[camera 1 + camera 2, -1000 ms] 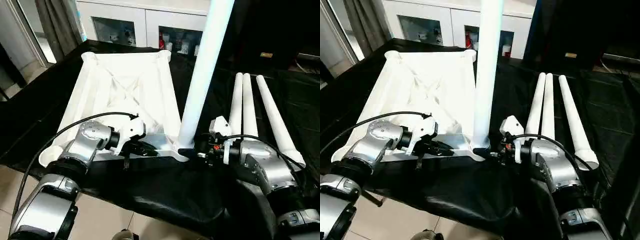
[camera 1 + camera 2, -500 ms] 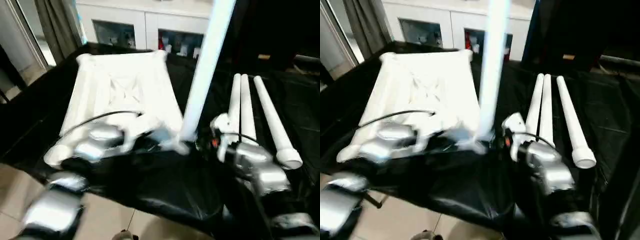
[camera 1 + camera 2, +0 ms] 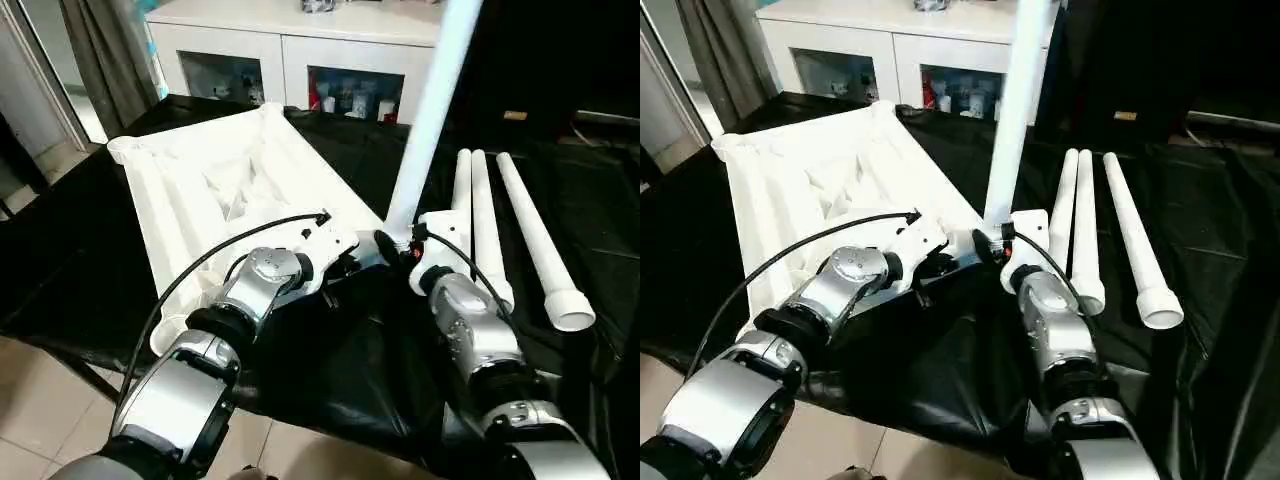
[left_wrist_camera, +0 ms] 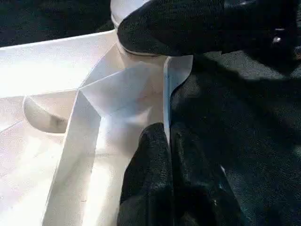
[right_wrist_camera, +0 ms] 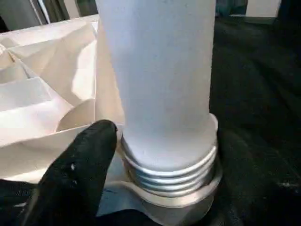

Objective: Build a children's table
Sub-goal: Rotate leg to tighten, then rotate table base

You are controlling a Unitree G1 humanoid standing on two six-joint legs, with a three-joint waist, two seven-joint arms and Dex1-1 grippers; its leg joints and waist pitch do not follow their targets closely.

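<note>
My left gripper [image 4: 168, 155] was clamped on the thin rim of the tabletop [image 3: 200, 190], one black finger [image 4: 146, 174] inside the wall and the other outside, right by the near corner socket. My right gripper [image 3: 388, 246] sat at the foot of the standing leg [image 3: 425, 110]; one finger [image 5: 77, 165] lay against the left of its base, touching the threaded collar, and whether those fingers were gripping or standing wide I could not tell. From the right wrist I saw the thread [image 5: 171, 176] still showing above the socket [image 5: 178, 202], so the leg was not fully down. It rose a little tilted from that corner and ran out past the top of the head view. The tabletop lay ribbed side up on the black cloth [image 3: 340, 370], its ribs crossing in the middle and its far corner toward the white cabinet [image 3: 290, 50]. To my right, three spare legs [image 3: 500, 230] lay flat on the cloth: two touching side by side, the third just apart and angled outward, with its open wide end [image 3: 571, 311] nearest me. A black cable [image 3: 200, 275] looped over my left forearm [image 3: 250, 290].
</note>
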